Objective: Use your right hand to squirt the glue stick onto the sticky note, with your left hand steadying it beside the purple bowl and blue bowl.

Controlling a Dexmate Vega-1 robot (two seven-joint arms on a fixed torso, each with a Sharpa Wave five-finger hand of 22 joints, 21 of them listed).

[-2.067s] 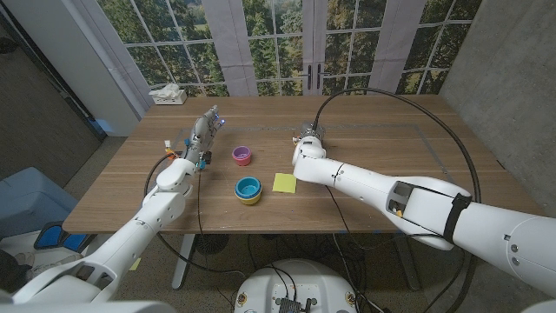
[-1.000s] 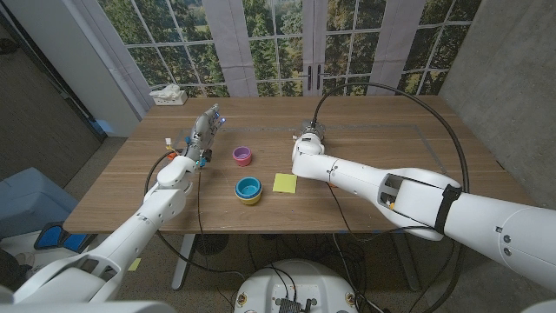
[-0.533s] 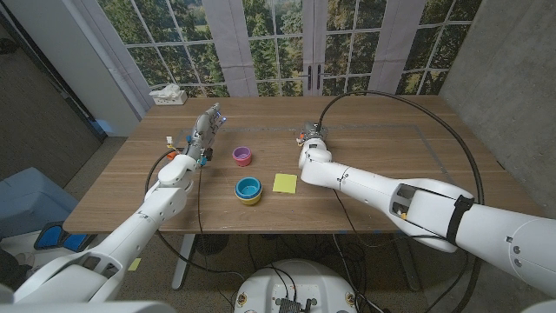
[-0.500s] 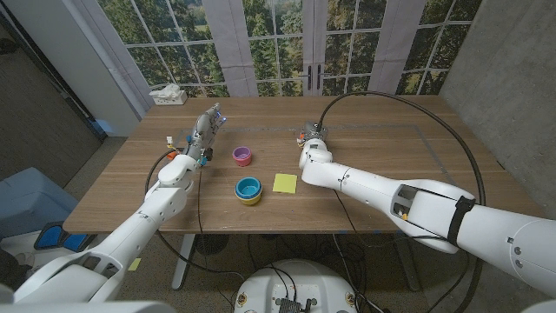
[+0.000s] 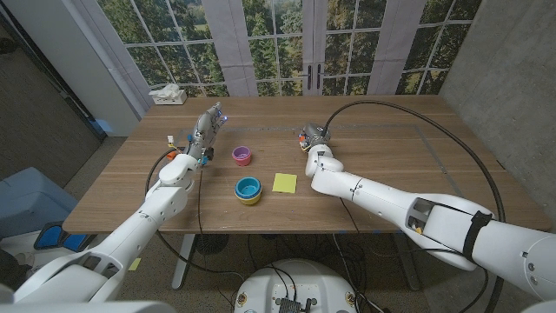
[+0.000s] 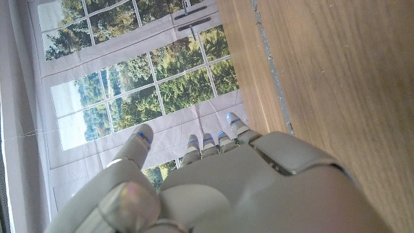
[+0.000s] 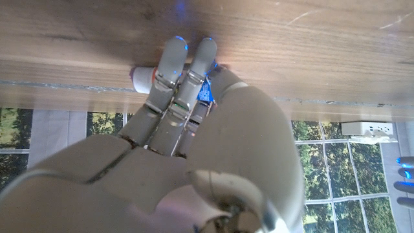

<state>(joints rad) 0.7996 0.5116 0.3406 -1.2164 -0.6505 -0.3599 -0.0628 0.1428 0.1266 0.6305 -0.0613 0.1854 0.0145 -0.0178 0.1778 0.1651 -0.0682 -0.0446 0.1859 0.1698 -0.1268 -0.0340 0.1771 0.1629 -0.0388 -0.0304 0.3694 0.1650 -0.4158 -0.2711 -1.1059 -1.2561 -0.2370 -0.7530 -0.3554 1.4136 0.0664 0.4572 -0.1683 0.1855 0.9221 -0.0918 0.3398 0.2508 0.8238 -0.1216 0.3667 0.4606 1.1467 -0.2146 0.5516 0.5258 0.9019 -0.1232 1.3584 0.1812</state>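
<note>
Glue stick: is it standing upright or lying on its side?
Lying on its side. In the right wrist view the glue stick lies along the table under the right robot hand's fingertips.

A wooden table (image 5: 391,165) stands before tall glazed doors, carrying a small scatter of objects. Near its middle, a purple bowl (image 5: 241,156) sits just beyond a blue bowl (image 5: 248,189), which rests in a yellow one. A yellow sticky note (image 5: 284,183) lies flat just right of the blue bowl. Farther back and to the right, a glue stick (image 7: 140,76) lies on the wood under the right hand's fingers (image 7: 169,63). At the far left corner sits a white box (image 5: 168,95). A faint seam line runs across the right half of the tabletop.
</note>
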